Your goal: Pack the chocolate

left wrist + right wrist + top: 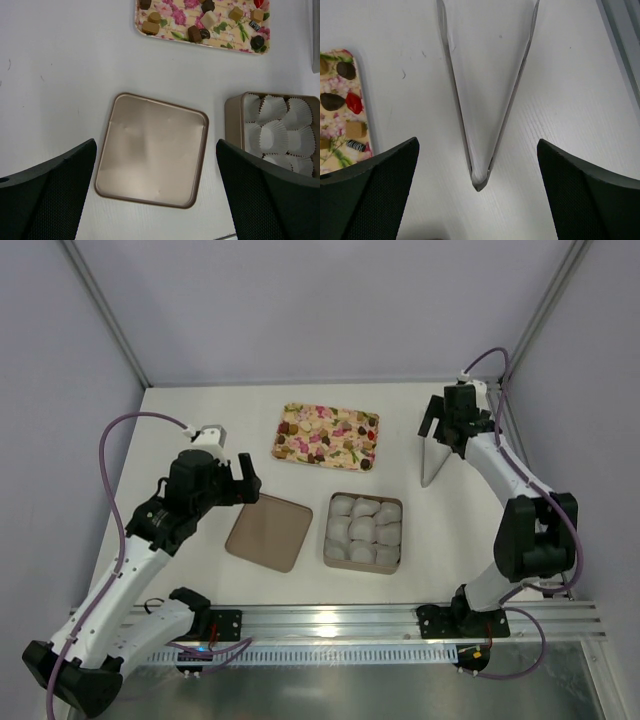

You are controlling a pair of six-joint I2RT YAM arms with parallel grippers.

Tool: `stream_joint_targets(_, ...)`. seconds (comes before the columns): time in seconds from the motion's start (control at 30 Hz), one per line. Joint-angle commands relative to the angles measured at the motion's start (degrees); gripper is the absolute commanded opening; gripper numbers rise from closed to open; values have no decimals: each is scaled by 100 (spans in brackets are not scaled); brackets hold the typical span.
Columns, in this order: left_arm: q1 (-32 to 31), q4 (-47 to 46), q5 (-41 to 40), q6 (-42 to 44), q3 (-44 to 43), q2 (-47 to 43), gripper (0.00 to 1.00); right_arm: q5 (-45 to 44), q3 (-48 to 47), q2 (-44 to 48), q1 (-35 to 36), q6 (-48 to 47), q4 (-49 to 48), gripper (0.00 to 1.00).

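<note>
Left gripper (248,478) and right gripper (448,440): jaws apart, empty. You've parked the left by the lid (150,150); the right is still moving, near the tongs (480,165); tongs prob. the picking tool. Chocolate (194,33) lies on tray (220,46); box (233,117) open nearby, awaiting it.

1. No text, label, brand, number or sign can be read in any of the views.
2. The rectangular pink-and-cream floral tray (327,436) bears only a flower print, no lettering.
3. A small dark candy piece with pale stripes (254,25) on that tray has markings too small to make out.
</note>
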State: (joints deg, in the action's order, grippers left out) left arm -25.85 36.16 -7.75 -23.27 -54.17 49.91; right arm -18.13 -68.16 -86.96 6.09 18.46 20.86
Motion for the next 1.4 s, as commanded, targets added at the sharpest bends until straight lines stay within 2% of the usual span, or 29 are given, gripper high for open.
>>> stream_joint_targets(0.0, 18, -171, -60, 129, -164, -96, 100, 29, -697, -663, -81, -106, 409, 100)
stream_joint_targets(0.3, 9, -153, -113, 156, -146, -148, 100, 126, -1278, -1753, -143, -9, 832, 100)
stream_joint_targets(0.8, 9, -127, -122, 173, -146, -131, 100, 468, -1639, -2782, -319, -70, 893, 97)
stream_joint_targets(0.97, 18, -118, -113, 165, -146, -78, 100, 678, -1815, -3028, -345, -123, 981, 85)
stream_joint_targets(1.23, 18, -101, -157, 165, -129, -25, 100, 960, -1692, -3125, -398, -106, 876, 74)
stream_joint_targets(1.37, 18, -92, -157, 156, -146, 19, 100, 1031, -1753, -3099, -398, -132, 954, 62)
